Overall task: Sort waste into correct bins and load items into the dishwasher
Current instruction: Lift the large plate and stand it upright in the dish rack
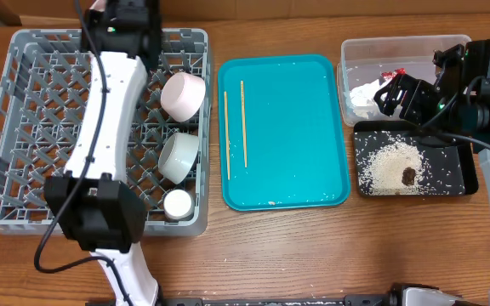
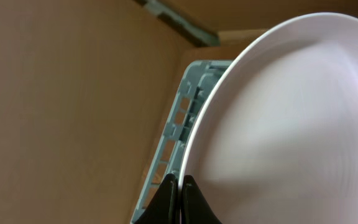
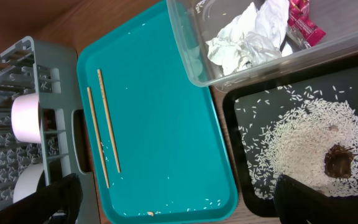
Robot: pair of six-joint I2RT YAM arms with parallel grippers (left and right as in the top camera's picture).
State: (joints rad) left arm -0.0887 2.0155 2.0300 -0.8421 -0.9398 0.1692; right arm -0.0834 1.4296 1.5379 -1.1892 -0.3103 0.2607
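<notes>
My left gripper (image 2: 180,186) is shut on the rim of the white-pinkish plate (image 2: 291,124), held on edge over the far end of the grey dish rack (image 1: 7,127). Two white bowls (image 1: 183,93) (image 1: 179,155) and the small cup (image 1: 178,204) lie in the rack's right side. Two chopsticks (image 1: 243,123) lie on the teal tray (image 1: 296,127). The clear tub (image 1: 398,51) holds crumpled paper (image 3: 244,40) and the red wrapper (image 3: 303,22). The black tray (image 1: 462,174) holds rice (image 3: 297,149) and a brown lump (image 3: 339,162). My right gripper (image 3: 179,205) is open and empty, above the tub and black tray.
A few rice grains and a small crumb lie near the teal tray's front edge (image 3: 166,208). The left arm (image 1: 105,110) stretches over the rack's middle. Brown cardboard fills the left of the left wrist view. Bare wooden table runs along the front.
</notes>
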